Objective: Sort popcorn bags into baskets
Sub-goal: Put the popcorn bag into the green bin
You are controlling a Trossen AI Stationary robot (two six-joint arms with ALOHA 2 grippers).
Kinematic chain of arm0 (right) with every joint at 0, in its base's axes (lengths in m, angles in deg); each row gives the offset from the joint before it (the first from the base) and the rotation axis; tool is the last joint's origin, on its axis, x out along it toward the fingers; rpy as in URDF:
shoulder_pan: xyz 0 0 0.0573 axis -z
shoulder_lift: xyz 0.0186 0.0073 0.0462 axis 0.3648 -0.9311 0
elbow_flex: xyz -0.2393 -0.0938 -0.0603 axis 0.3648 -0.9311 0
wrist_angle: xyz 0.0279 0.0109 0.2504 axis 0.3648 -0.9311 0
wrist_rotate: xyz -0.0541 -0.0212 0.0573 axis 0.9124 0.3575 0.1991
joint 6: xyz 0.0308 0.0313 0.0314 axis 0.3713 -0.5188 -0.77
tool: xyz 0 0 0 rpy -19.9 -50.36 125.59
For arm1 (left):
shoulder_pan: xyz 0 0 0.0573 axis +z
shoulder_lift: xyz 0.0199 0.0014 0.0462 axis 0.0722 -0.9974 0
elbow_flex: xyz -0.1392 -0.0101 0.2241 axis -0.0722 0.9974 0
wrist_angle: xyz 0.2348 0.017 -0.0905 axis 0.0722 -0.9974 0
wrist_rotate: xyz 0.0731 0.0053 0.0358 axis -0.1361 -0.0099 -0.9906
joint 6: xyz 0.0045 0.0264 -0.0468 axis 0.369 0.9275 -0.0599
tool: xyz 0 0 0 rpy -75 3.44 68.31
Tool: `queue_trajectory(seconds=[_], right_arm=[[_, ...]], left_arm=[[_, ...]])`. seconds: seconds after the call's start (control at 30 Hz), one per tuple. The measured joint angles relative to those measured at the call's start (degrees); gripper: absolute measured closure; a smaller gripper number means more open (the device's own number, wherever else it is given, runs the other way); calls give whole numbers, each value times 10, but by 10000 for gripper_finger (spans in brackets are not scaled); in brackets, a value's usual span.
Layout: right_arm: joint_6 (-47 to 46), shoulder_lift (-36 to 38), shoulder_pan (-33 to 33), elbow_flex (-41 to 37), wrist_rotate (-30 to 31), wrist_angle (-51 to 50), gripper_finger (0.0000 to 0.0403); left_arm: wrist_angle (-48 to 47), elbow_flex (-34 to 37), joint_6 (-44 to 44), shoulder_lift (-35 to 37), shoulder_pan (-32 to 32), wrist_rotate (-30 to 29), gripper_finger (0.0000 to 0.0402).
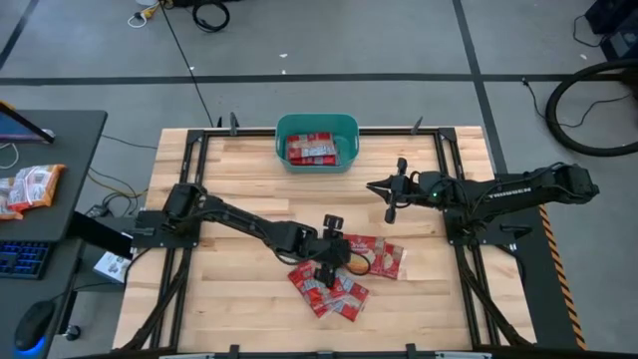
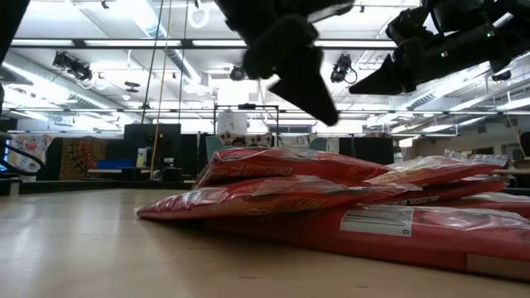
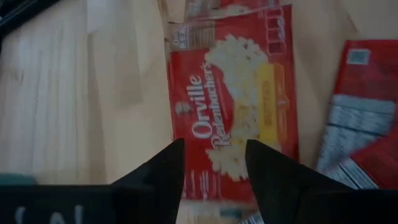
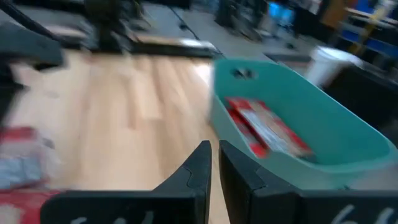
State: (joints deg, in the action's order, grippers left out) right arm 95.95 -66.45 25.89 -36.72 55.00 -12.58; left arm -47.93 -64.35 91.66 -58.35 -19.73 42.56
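Observation:
Several red popcorn bags (image 1: pixel 346 275) lie in a loose, overlapping pile on the wooden table near its front middle; they also show in the low view (image 2: pixel 331 199). My left gripper (image 1: pixel 325 264) hovers open above the pile, its fingers (image 3: pixel 165 171) standing over the near end of a bag with a white popcorn picture (image 3: pixel 233 106). In the low view it (image 2: pixel 310 95) is clear of the pile. The teal basket (image 1: pixel 344 125) stands at the far middle with red packets (image 1: pixel 311 150) lying in it. My right gripper (image 1: pixel 372 185) is shut and empty in the air, right of the basket (image 4: pixel 298 168).
A side desk left of the table holds orange-white packets (image 1: pixel 30 187), a keyboard (image 1: pixel 18 257) and a mouse (image 1: pixel 35 324). Bare wood (image 1: pixel 219 299) lies left of the pile. A black frame runs along the table's edges (image 1: pixel 459 150).

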Motion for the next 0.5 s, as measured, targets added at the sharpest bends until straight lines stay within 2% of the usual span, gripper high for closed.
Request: queue_trajectory(seconds=[0.17,0.33,0.5], right_arm=[[-39,34,-12,0,78,-82,366],[-97,99,-42,0,63,-143,366],[-138,143,-76,0,61,-179,366]], left_arm=[[33,-13,-18,-30,-8,-6,186],[35,-46,-59,-66,-28,-16,144],[31,-99,-55,-109,-60,-82,134]])
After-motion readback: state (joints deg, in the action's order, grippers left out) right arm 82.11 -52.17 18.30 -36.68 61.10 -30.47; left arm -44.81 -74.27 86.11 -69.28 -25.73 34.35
